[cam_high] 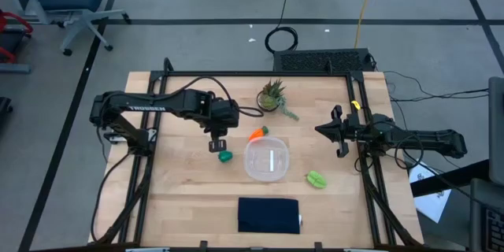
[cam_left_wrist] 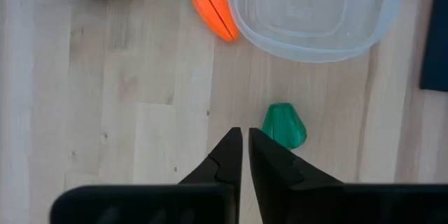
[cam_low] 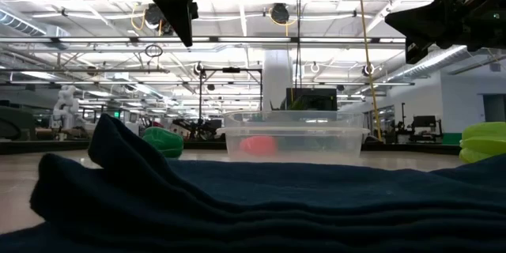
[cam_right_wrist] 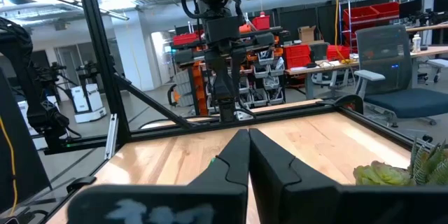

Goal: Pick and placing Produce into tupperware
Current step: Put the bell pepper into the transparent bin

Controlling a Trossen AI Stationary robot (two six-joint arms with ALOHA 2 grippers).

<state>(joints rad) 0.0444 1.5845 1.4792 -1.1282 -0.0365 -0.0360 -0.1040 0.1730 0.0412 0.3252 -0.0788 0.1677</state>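
Clear tupperware (cam_high: 267, 161) at worktop centre holds no produce; left tool (cam_high: 217, 146), fingers nearly together, hovers beside dark green lump (cam_high: 226, 156).

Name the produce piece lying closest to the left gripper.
The dark green rounded lump, just ahead of the nearly shut left gripper. The orange carrot lies farther off beside the clear container; the yellow-green leaf piece beyond it.
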